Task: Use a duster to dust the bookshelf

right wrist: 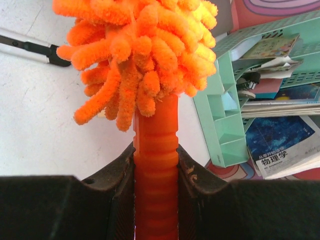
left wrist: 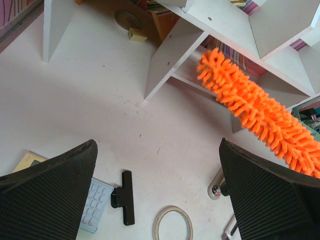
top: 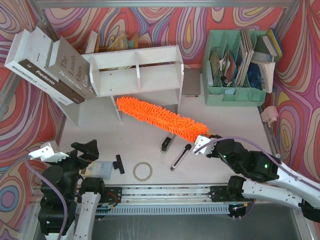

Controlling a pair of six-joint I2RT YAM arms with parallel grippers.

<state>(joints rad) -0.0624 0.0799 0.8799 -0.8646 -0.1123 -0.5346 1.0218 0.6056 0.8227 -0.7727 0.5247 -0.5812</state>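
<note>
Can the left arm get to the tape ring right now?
Probably yes: the left tool is open and empty, and the tape ring lies flat on bare table nearby, with only the black clip beside it.

Robot-lab test cell staged as a study: swirl-patterned backdrop walls [top: 200, 20] around a white table [top: 100, 135], arm-mounting rail [top: 165, 191] at bottom edge, books [top: 50, 67] and bookshelf [top: 120, 75] upper left, mint file organiser [top: 235, 95] upper right.

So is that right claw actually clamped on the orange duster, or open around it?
Clamped. In the wrist view the right claw presses both sides of the duster at its ribbed handle, no gap.
</note>
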